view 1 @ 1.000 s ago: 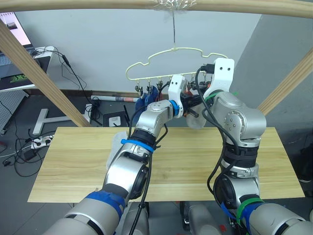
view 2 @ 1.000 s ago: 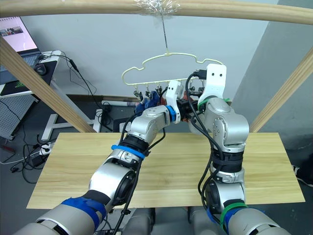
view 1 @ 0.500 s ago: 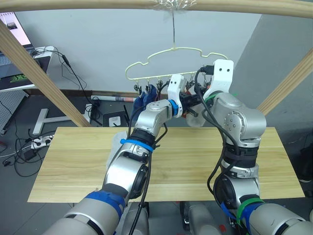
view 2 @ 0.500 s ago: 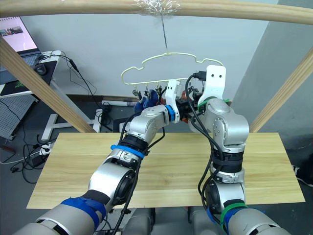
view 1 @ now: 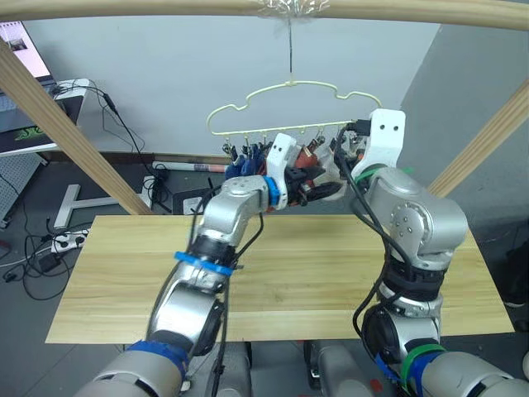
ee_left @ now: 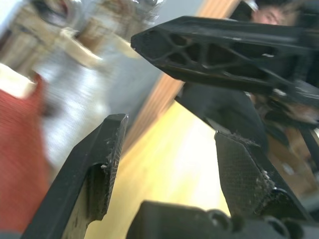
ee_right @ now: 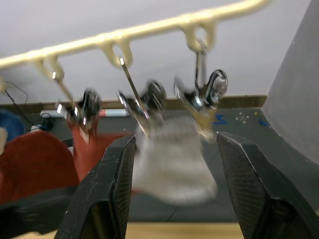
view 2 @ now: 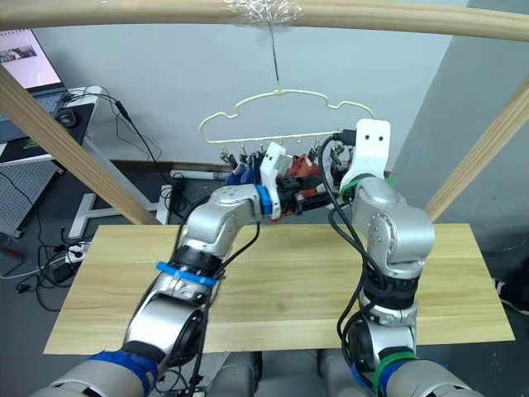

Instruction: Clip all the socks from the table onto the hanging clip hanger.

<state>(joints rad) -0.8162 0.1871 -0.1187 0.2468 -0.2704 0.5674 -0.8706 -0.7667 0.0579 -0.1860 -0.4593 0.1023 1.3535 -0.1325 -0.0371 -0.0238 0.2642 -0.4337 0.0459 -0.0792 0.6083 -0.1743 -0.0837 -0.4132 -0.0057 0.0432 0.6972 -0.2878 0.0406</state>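
Both my arms reach up over the worktop to the hanger. My left fingers and right fingers are spread, empty, beside the clipped socks.

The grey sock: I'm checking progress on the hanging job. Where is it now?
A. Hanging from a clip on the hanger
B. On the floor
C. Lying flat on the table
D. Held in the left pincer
C: the grey sock lies on the table; in the right wrist view the white sock hangs below a metal clip on the hanger, between the open fingers of the right pincer.
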